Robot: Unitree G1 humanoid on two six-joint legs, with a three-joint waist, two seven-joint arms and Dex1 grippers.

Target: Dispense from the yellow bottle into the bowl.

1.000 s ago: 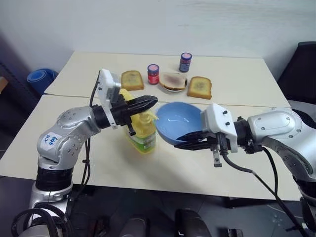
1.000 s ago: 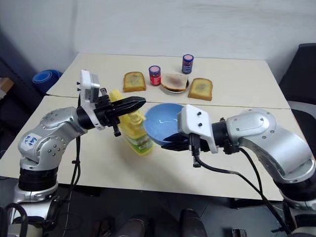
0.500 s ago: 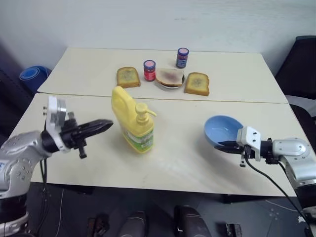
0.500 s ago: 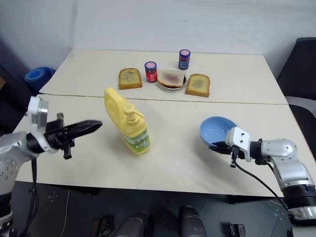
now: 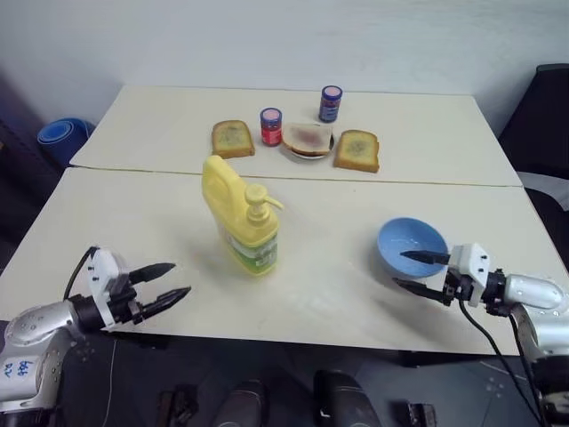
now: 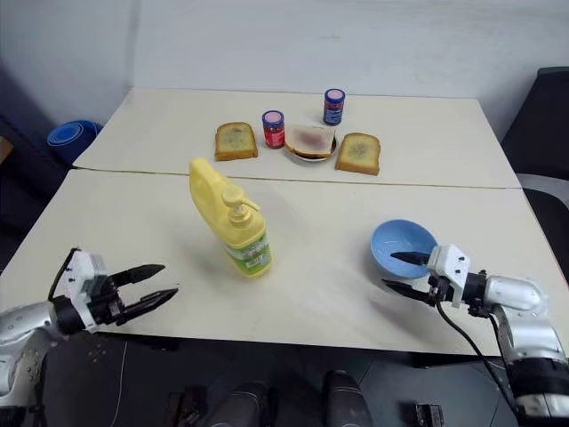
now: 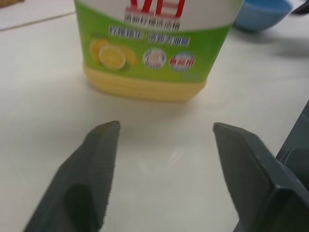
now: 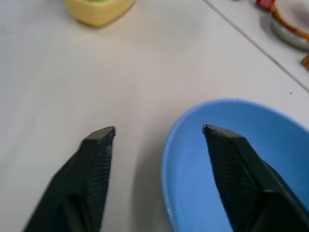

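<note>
Two grippers, both with their fingers spread and nothing gripped between them, is what I have to work with right now. The yellow bottle (image 5: pixel 241 216) stands upright on the table (image 5: pixel 133 231), and I use it as my landmark. My left gripper (image 5: pixel 164 282) sits down near the table's front edge, off to the bottle's left and well apart from it, pointing back toward it; in the left wrist view the green label fills the space ahead of the two parted fingers (image 7: pixel 96 159) with bare tabletop between. The bowl (image 5: pixel 411 245) rests on the table well to the bottle's right, close to the front edge. My right gripper (image 5: pixel 416 270) is at the bowl's near rim, one finger reaching over the inside and the other outside it (I cannot tell whether either actually touches the rim). Behind the bottle, further back, are bread slices (image 5: pixel 233 138), a red jar (image 5: pixel 271 125), a blue jar (image 5: pixel 331 103) and a small plate (image 5: pixel 310 142), none of which I need. As for progress, I judge the job near its end, the bowl having been held under the spout and set down again: bottle and bowl are far apart, the spout points at bare table, though I see no liquid in the bowl. Left to do: draw both open grippers away.
</note>
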